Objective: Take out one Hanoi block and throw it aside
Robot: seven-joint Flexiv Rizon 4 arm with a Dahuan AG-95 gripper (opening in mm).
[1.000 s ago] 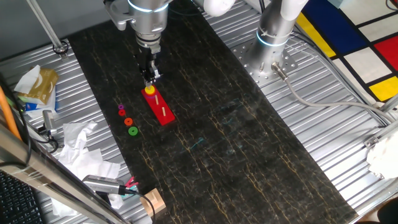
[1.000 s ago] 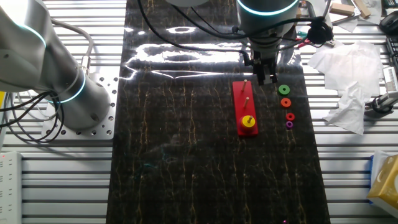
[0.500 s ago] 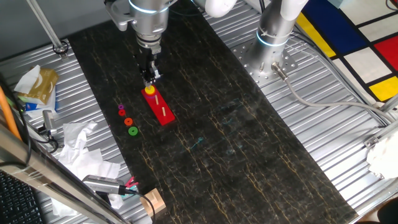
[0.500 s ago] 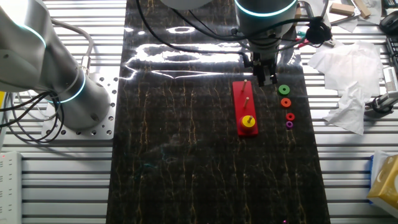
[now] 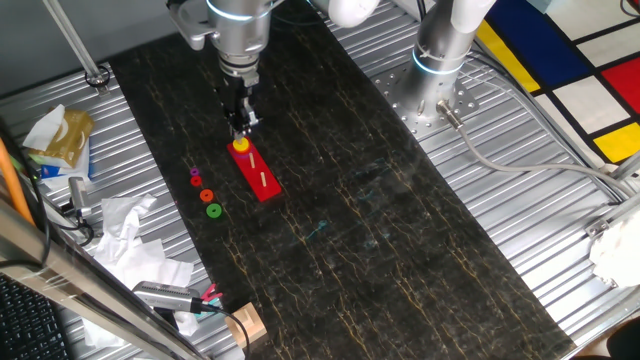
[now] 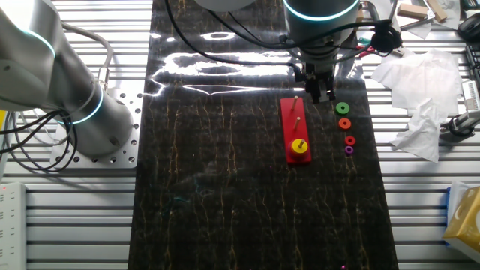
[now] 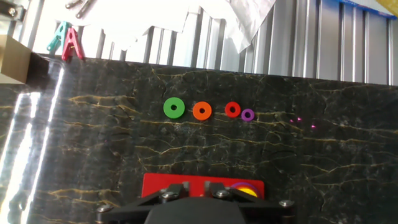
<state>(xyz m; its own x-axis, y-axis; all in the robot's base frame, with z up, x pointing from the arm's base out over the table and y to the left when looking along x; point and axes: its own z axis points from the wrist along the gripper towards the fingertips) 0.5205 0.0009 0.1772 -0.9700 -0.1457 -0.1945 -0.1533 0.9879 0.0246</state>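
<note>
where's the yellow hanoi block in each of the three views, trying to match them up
One fixed view: the yellow Hanoi block sits on the red base's far end, below the gripper.
The other fixed view: on the base's near end.
Hand view: only a sliver at bottom centre-right.
Shared landmark: the red base.

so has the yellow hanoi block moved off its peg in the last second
No. The yellow Hanoi block sits on the same end peg of the red base, same spot relative to the green ring.
</note>
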